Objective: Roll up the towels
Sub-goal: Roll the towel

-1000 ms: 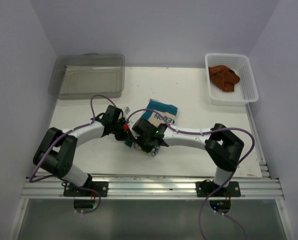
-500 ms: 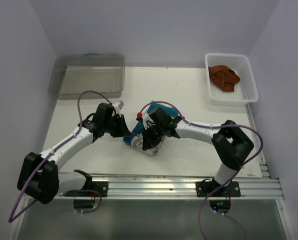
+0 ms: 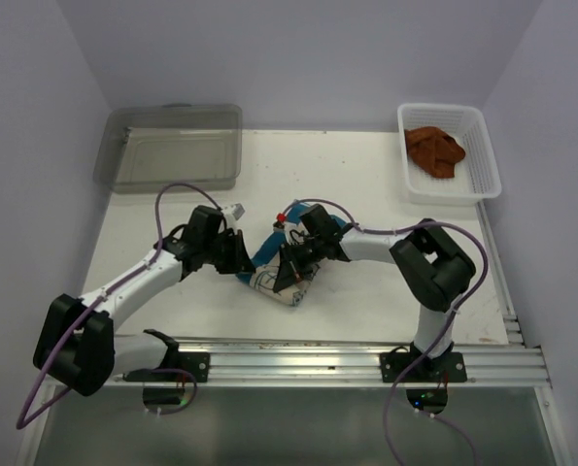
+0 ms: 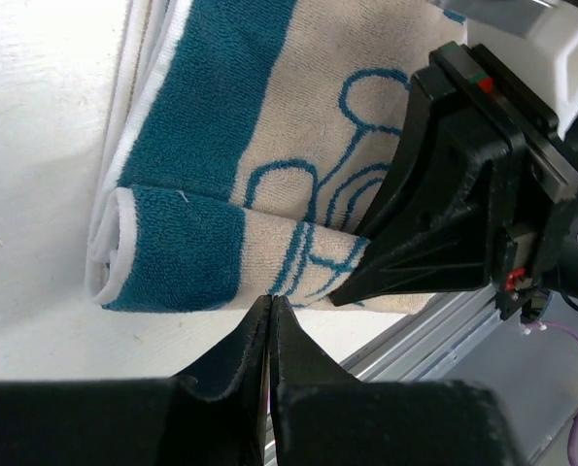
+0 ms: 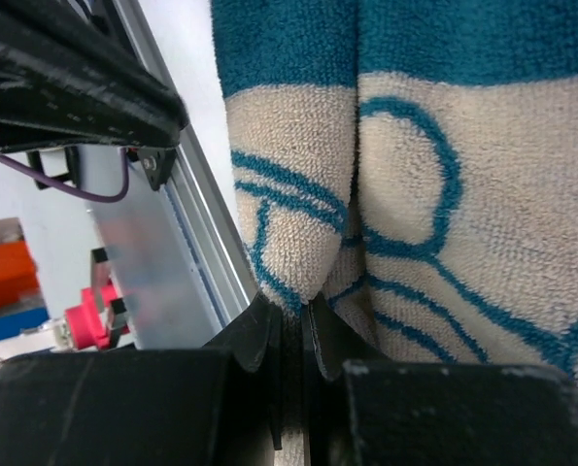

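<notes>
– White table, what's biggest on it?
– Clear plastic bin, far left corner. White mesh basket, far right corner. Both well apart from the arms.
– Towels?
– Cream towel lies mid-table toward the near edge, partly rolled, with the roll at its near end and a blue band at the roll's left end. Rust-brown towel sits crumpled inside the basket.
– Pincers?
– Left gripper is on the roll's left side, jaws pressed together, tips just above the roll's edge. No cloth is nipped. Right gripper is clenched on a fold of the cream towel, cloth running down between its fingers.
– Anything in the way?
– Right gripper lies over the roll, close to the left gripper, and hides the roll's right end in the left wrist view.
</notes>
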Motion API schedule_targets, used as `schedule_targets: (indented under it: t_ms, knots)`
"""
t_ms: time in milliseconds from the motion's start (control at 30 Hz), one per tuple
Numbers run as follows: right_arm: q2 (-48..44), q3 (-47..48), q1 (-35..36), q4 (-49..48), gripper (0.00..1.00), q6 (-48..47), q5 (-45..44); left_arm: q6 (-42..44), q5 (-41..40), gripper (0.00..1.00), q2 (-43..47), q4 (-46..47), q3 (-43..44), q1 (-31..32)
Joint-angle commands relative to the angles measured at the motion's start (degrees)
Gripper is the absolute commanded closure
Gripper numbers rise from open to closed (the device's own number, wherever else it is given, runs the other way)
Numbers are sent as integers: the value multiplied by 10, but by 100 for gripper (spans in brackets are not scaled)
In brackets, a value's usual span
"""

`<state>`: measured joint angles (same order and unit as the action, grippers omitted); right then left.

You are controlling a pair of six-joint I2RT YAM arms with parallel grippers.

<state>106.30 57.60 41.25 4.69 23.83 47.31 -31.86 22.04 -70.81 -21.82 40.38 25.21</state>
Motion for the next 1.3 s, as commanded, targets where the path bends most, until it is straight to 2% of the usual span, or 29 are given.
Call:
schedule_targets:
  t_ms: [0, 233, 533, 733, 767, 800, 833, 1133, 1267]
  knots:
    - [8, 1, -7, -34, 100, 29, 58, 17, 20, 96, -5, 13, -3, 6]
    - [29, -1, -14, -25, 100, 26, 58, 25, 17, 96, -19, 16, -12, 8]
    - [37, -7, -16, -16, 100, 24, 48, 5, -7, 98, -77, 73, -7, 8]
    - [19, -6, -15, 15, 99, 11, 3, 0, -20, 99, -128, 93, -8, 9]
    - [14, -6, -16, 20, 95, 10, -5, -1, -20, 99, -139, 94, -11, 9]
    - [-1, -7, -15, 35, 84, 9, -31, -5, -20, 99, -144, 97, -10, 9]
    - [-8, -8, -15, 41, 82, 3, -44, -6, -19, 100, -149, 100, -11, 10]
    - [-129, -28, -9, 147, 67, -30, -172, 2, -22, 100, -166, 91, -13, 10]
    - [-208, -16, -2, 220, 64, -49, -288, 2, -17, 100, -174, 92, -14, 10]
